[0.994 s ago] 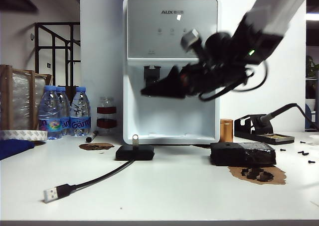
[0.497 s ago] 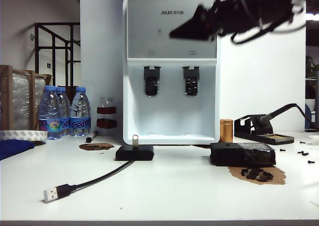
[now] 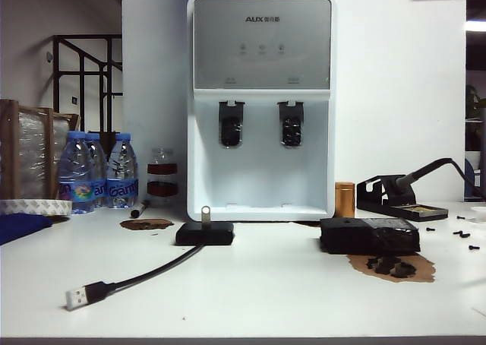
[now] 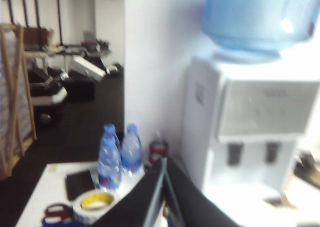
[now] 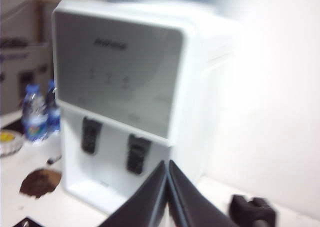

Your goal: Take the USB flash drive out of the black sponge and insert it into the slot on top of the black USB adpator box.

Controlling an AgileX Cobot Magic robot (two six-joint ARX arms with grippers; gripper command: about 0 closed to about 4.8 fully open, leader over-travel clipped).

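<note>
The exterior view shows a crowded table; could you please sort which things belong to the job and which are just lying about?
Job:
USB flash drive, standing in the black USB adpator box
black sponge

Lying about:
water dispenser
water bottles
soldering iron stand
tape roll

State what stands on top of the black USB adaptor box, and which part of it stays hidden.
The USB flash drive stands upright on the black USB adaptor box, its loop uppermost. Its lower end is hidden inside the slot.

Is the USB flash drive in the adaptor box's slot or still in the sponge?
In the slot: the USB flash drive stands upright from the black USB adpator box, apart from the black sponge.
</note>
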